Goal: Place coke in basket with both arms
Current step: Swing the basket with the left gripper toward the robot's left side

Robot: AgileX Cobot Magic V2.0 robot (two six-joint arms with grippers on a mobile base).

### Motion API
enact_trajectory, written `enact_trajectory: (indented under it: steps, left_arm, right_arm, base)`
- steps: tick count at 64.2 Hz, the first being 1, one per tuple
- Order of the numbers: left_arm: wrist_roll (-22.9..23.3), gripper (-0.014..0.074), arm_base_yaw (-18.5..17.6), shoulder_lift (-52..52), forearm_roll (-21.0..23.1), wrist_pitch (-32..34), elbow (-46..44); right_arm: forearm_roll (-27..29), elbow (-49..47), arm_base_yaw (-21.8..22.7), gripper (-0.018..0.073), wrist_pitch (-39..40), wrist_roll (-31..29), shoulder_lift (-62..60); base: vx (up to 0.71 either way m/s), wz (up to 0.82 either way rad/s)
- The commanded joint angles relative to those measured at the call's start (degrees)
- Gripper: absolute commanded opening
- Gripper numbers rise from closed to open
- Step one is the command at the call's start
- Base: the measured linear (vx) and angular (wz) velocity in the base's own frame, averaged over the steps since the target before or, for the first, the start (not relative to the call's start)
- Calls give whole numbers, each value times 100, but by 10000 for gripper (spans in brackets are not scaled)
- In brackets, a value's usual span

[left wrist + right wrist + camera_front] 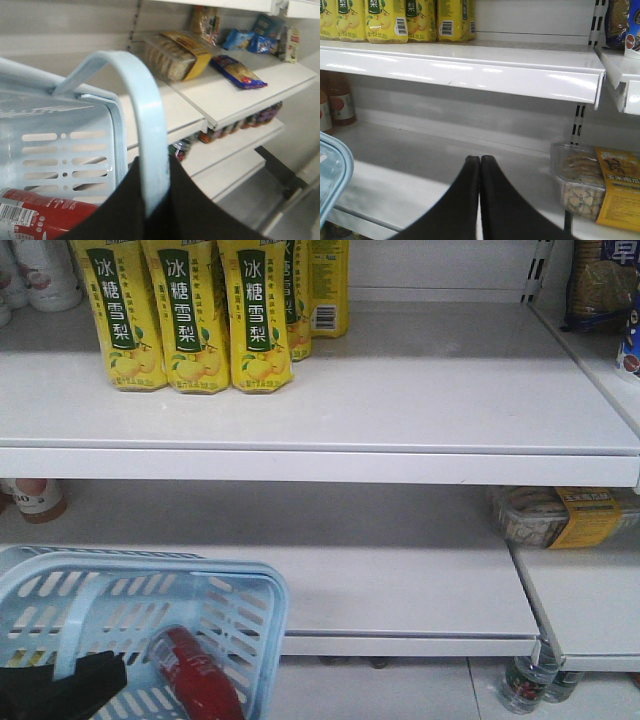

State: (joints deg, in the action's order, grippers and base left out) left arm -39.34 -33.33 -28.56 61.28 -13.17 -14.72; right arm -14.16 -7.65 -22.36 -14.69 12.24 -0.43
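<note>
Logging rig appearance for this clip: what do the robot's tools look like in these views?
Both are matte black with no markings or cables visible. The right tool has two smooth fingers that curve in from wide bases to narrow rounded tips. The left tool appears as broad, plain black surfaces filling the bottom of its wrist view, and as a black pointed shape in the front view.

Bare middle shelf (400, 580) leaves room between basket (262, 585) and biscuit tub (545, 517).
</note>
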Motion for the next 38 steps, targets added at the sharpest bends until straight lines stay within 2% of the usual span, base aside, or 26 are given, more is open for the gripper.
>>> enact_trajectory:
  steps: [1, 8, 14, 25, 38]
  left_arm:
    - [-57, -6, 262, 329, -20, 648, -54]
    - [-57, -6, 729, 643, -27, 691, 158]
    - [-51, -6, 1263, 858, -205, 589, 383]
    - [-51, -6, 1950, 1073, -964, 206, 552]
    - [120, -6, 2440, 1085, -1582, 181, 566]
  right_arm:
    - [-37, -159, 7, -10, 430, -34, 84]
    - [-37, -159, 7, -10, 430, -34, 84]
    - [-37, -159, 7, -10, 430, -34, 84]
    - [-37, -159, 7, -10, 430, -34, 84]
    - [-37, -159, 7, -10, 430, -34, 84]
  base:
    - [0, 0]
    - [0, 0]
    - [0, 0]
    - [0, 0]
    - [0, 0]
